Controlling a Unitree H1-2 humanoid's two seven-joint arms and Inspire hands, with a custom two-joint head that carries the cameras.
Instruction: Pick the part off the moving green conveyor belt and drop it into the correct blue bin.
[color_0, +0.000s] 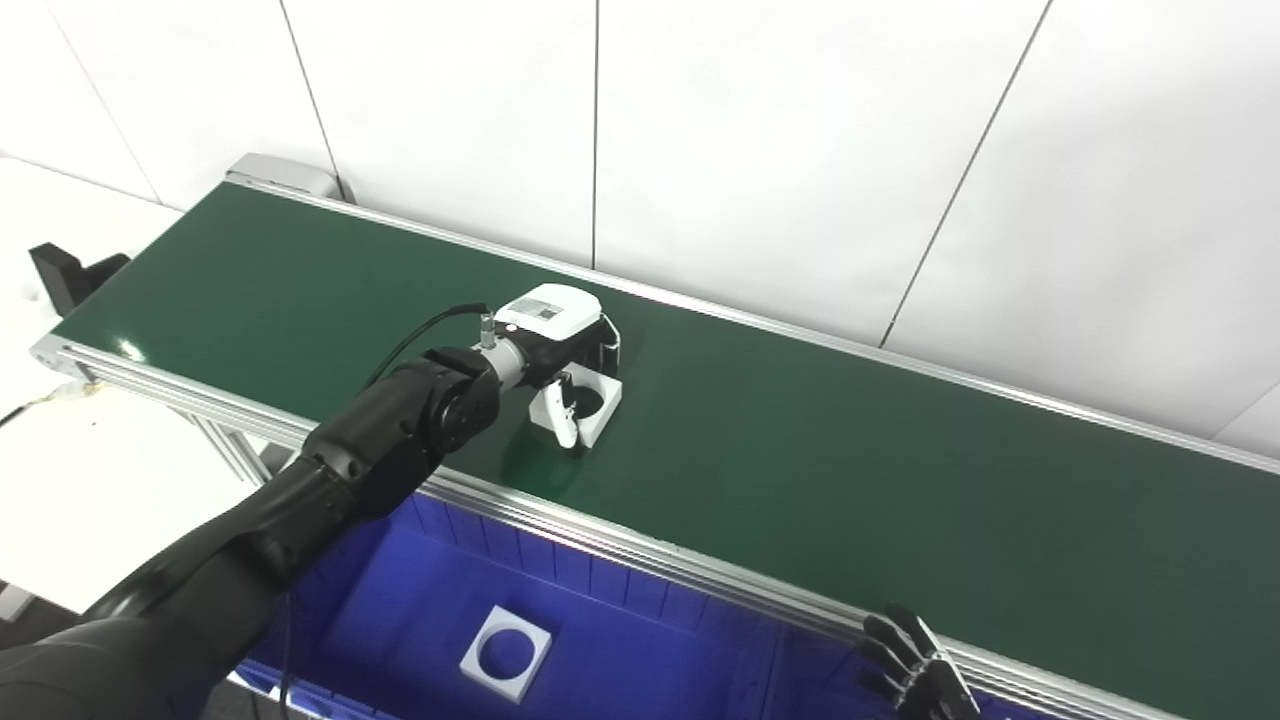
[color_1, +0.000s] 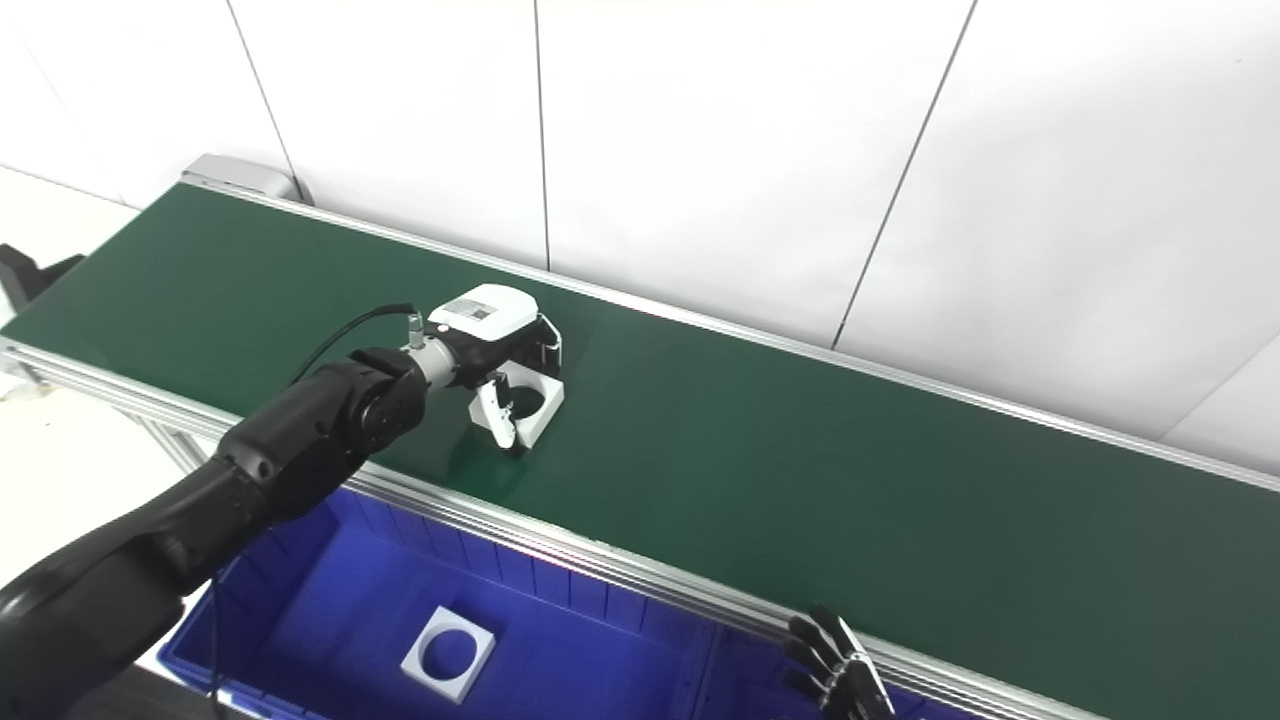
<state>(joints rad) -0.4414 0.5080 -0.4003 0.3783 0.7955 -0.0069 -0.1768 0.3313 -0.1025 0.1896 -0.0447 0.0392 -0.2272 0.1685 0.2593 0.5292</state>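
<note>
A white square part with a round hole (color_0: 600, 400) lies on the green conveyor belt (color_0: 850, 470), about midway between its rails. My left hand (color_0: 556, 352) reaches over the belt and is closed around the part, thumb on the near side and fingers on the far side. The part sits level with the belt surface. Only the dark fingertips of my right hand (color_0: 915, 668) show at the bottom edge, spread apart and holding nothing, just in front of the near rail. The blue bin (color_0: 420, 590) stands below the belt's near side.
Another white square part with a round hole (color_0: 507, 652) lies on the bin floor. The aluminium rail (color_0: 640, 545) runs between belt and bin. A black bracket (color_0: 62, 272) sits at the belt's left end. White wall panels stand behind the belt.
</note>
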